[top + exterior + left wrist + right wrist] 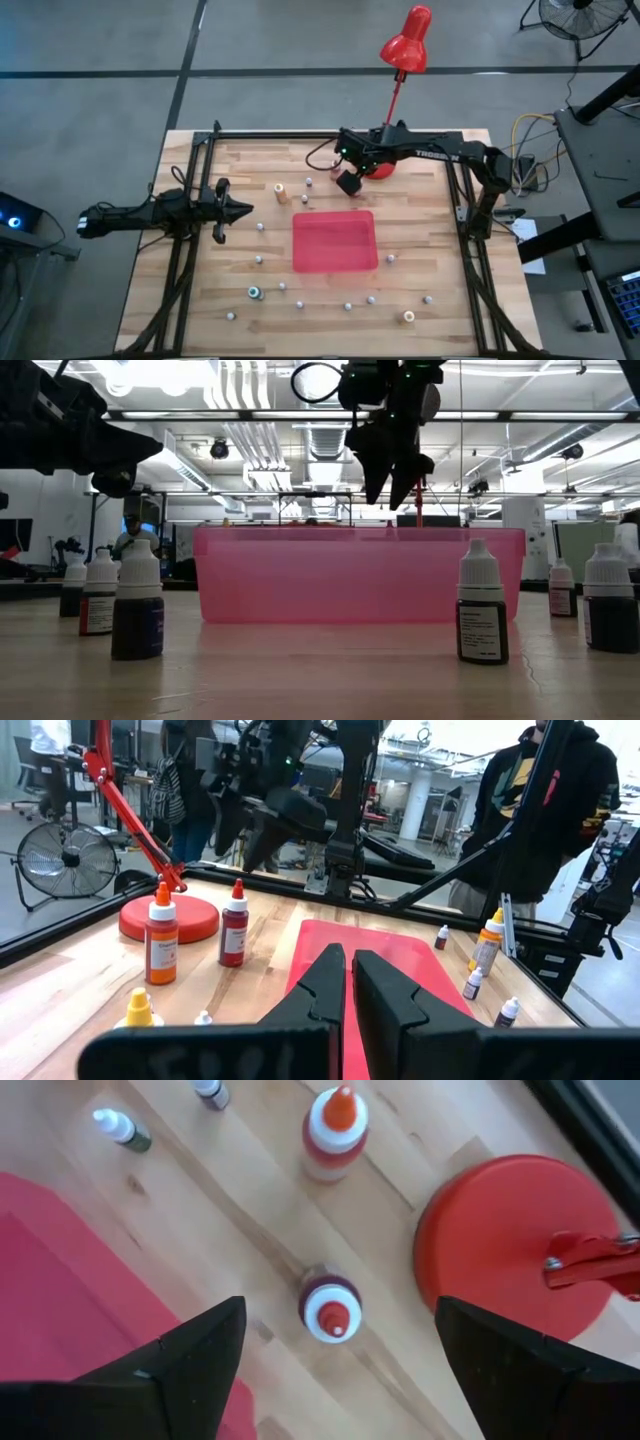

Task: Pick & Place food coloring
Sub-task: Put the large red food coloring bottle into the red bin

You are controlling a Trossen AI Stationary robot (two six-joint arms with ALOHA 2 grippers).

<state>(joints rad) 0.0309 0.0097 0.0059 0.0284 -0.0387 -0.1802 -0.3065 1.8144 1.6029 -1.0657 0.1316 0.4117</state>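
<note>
We see the right gripper [335, 1355] with jaws spread wide and empty above a dark red-capped bottle [327, 1308] standing by the lamp base [505, 1240], while the left gripper [243, 210], closed, waits left of the tray [335, 241].

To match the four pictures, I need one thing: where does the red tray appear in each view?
High view: red tray at the table's centre.
Low view: across the middle.
Left wrist view: centre, straight ahead.
Right wrist view: at the edge opposite the lamp base.
Shared landmark: red lamp base, in high and wrist views.
</note>
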